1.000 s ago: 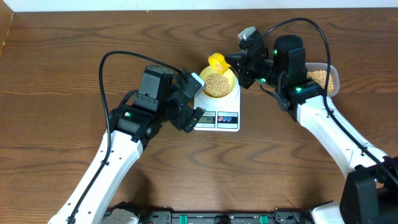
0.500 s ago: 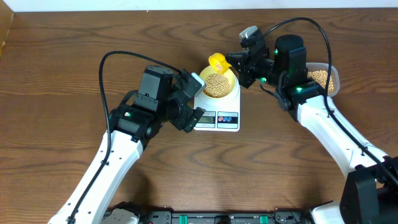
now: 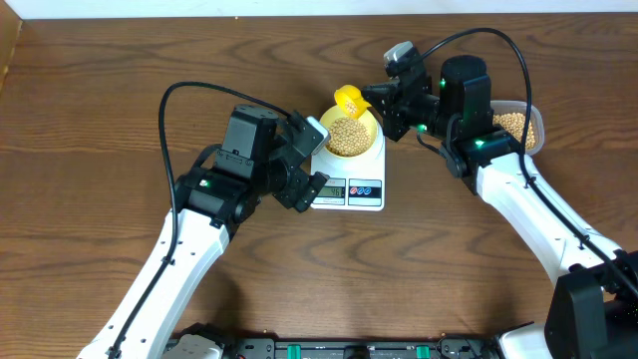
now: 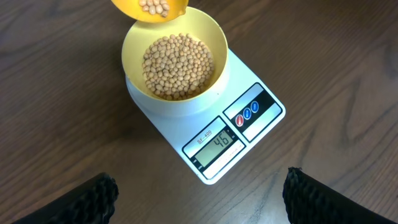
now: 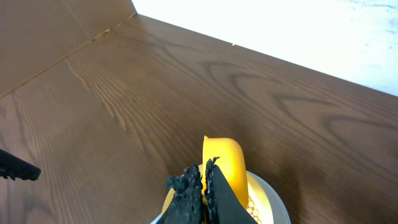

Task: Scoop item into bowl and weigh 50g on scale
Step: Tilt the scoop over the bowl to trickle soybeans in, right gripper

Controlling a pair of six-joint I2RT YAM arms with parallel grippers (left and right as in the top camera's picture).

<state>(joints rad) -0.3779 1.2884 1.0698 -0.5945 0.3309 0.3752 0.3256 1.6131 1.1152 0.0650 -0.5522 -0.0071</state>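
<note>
The small round pale-yellow bowl (image 4: 176,68) full of tiny tan beans (image 4: 178,65) sits on the flat white scale (image 4: 214,127) on the brown wooden desk (image 3: 100,120). The right gripper (image 5: 205,186) has its jaws closed on a yellow plastic scoop (image 5: 224,165) – its handle is hidden. The left gripper (image 4: 199,196) is wide open and empty – only its tips show.

Table (image 3: 100,100): dark brown wood-grain surface, smooth with a low sheen.
Scale (image 4: 186,118): white plastic, smooth and semi-gloss; grey display window, glossy black label panel with coloured buttons.
Bowl (image 4: 214,37): pale-yellow plastic, smooth, matt to satin.
Beans (image 4: 177,65): tan, smooth-skinned, dull, forming a grainy heap.
Scoop (image 5: 225,165): bright yellow plastic, smooth, slightly glossy.
Tub (image 3: 536,128), at the table's right far side: clear plastic.
Finger pads (image 4: 93,199): black, rough-textured, matt.
</note>
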